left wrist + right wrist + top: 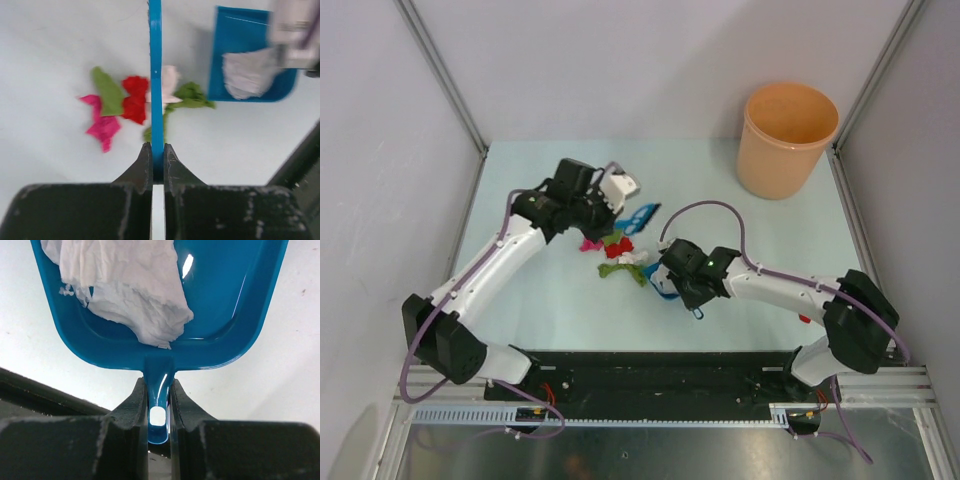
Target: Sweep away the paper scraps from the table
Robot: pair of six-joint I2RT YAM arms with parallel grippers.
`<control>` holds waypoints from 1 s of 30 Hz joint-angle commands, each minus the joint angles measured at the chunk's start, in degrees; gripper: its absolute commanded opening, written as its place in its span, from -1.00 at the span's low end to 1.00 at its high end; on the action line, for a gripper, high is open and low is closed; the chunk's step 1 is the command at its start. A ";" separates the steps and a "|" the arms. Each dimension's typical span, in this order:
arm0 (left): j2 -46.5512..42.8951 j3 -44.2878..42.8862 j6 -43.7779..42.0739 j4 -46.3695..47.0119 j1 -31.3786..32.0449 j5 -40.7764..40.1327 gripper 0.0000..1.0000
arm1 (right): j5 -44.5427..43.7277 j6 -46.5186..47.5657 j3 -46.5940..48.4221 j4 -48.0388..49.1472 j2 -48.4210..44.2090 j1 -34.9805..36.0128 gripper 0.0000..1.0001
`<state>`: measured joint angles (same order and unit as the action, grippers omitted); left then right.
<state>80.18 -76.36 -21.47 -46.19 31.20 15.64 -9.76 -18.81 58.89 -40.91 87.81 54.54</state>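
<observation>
Paper scraps [618, 255], pink, red, green and pale, lie bunched on the mint table [540, 300] between my grippers. In the left wrist view they are a pink wad [102, 125], a red wad [134, 100], green pieces [107, 90] and a pale wad [169, 80]. My left gripper [620, 205] [156, 157] is shut on a thin blue sweeper tool [156, 75] just behind the scraps. My right gripper [682, 292] [159, 390] is shut on the handle of the blue dustpan [220, 315], which sits right of the scraps and holds a white wad [125, 285].
An orange bucket [788, 135] stands at the table's back right corner. Grey walls and a metal frame close in the table's sides. The black rail [650, 375] with the arm bases runs along the near edge.
</observation>
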 commanded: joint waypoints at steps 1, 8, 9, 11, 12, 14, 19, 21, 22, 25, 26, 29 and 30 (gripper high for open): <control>-1.96 -4.41 -0.67 0.58 -5.44 -3.60 -1.00 | -0.35 2.89 2.70 -2.84 -5.45 0.04 -1.00; -1.17 -3.28 -0.94 1.02 -12.21 -3.51 -1.00 | -2.81 7.90 14.90 -13.58 -6.25 -4.42 -1.00; -1.43 -2.84 -1.11 1.11 -12.48 -3.42 -0.99 | -2.90 8.69 16.67 -15.15 -6.16 -5.66 -1.00; -2.40 -1.35 -1.11 1.20 -12.74 -2.99 -1.00 | -2.81 11.32 22.63 -16.57 -5.64 -8.65 -1.00; -2.83 -0.82 -1.20 1.28 -12.74 -2.55 -1.00 | -2.81 12.03 24.76 -18.05 -5.28 -11.97 -1.00; -4.07 0.67 -1.38 1.37 -12.83 -2.28 -1.00 | -3.42 14.74 31.85 -19.64 -3.00 -14.89 -1.00; -6.61 3.49 -1.55 1.37 -12.83 -2.37 -1.00 | -5.43 20.11 45.49 -21.14 4.36 -25.96 -1.00; -7.76 4.72 -1.55 1.37 -12.83 -2.63 -0.99 | -8.33 22.83 54.08 -22.89 7.10 -28.60 -1.00; -8.20 5.07 -1.64 1.37 -12.83 -2.80 -1.00 | -11.04 23.81 57.35 -23.43 8.76 -31.49 -1.00; -9.43 6.48 -1.90 1.37 -12.83 -3.42 -0.99 | -13.52 28.37 71.45 -26.50 15.18 -35.64 -1.00; -9.78 7.09 -1.82 1.46 -12.83 -3.33 -1.00 | -14.40 29.78 75.36 -27.64 19.11 -38.00 -1.00; -10.22 7.97 -1.99 1.37 -12.83 -3.07 -1.00 | -20.55 37.94 83.58 -27.58 22.57 -41.34 -1.00; -10.22 8.07 -1.99 1.37 -12.92 -2.98 -1.00 | -22.04 40.84 81.84 -22.34 21.54 -41.97 -1.00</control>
<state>71.81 -69.17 -22.57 -45.56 18.59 12.14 -22.68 9.56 136.33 -66.06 109.21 15.99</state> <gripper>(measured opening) 0.048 0.167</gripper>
